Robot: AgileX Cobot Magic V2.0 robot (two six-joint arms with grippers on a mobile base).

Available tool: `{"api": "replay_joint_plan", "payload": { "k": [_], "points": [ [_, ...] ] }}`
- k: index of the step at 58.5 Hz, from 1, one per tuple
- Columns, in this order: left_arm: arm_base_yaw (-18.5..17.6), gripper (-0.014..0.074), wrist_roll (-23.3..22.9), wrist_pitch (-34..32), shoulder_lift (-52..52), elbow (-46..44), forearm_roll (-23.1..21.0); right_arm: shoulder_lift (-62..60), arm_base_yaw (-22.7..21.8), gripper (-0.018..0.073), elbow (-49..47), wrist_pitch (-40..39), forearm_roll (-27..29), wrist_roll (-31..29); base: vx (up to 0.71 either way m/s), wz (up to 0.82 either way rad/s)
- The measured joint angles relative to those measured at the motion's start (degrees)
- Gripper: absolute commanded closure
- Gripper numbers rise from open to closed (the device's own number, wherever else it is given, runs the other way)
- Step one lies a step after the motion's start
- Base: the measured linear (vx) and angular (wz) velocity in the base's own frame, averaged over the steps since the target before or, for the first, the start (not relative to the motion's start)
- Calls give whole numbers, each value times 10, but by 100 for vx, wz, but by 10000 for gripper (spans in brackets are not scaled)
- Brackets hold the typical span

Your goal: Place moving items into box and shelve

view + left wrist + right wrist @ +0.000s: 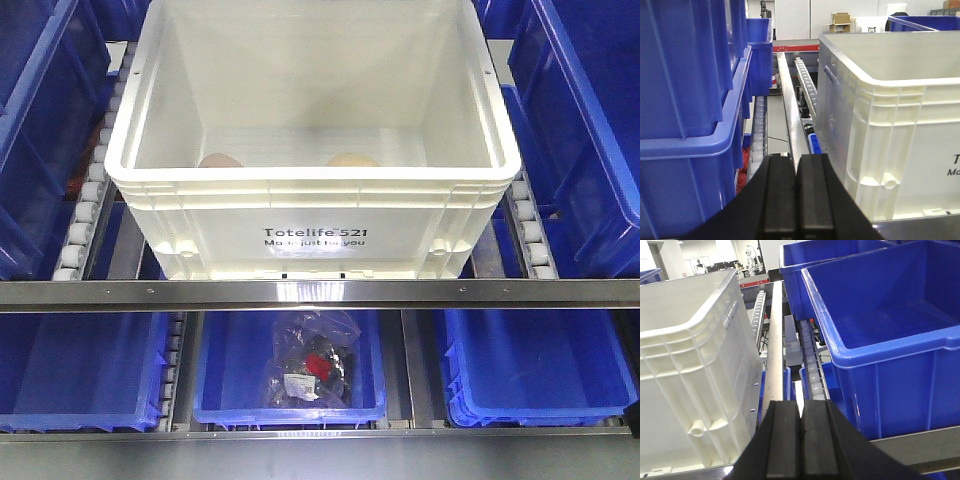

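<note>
Both balls (222, 161) lie in the box (312, 215), which sits on the shelf rollers (82, 215). Our left pincer (796, 197) and right pincer (801, 440) are pressed together (empty); shelving looks nearly complete, so next we'd retreat.

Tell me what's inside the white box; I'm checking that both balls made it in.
In the box, the tops of a pinkish ball and a tan ball show at the near wall. The rim hides their lower parts and the floor there.
</note>
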Motion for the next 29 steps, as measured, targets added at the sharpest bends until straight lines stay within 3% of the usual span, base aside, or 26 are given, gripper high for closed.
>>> {"api": "replay_joint_plan", "payload": {
  "k": [14,29],
  "points": [
    [0,603,0,0,0,0,0,0,0,567,0,0,44,-82,0,0],
    [0,603,0,0,0,0,0,0,0,567,0,-2,44,-93,0,0]
  ]
}}
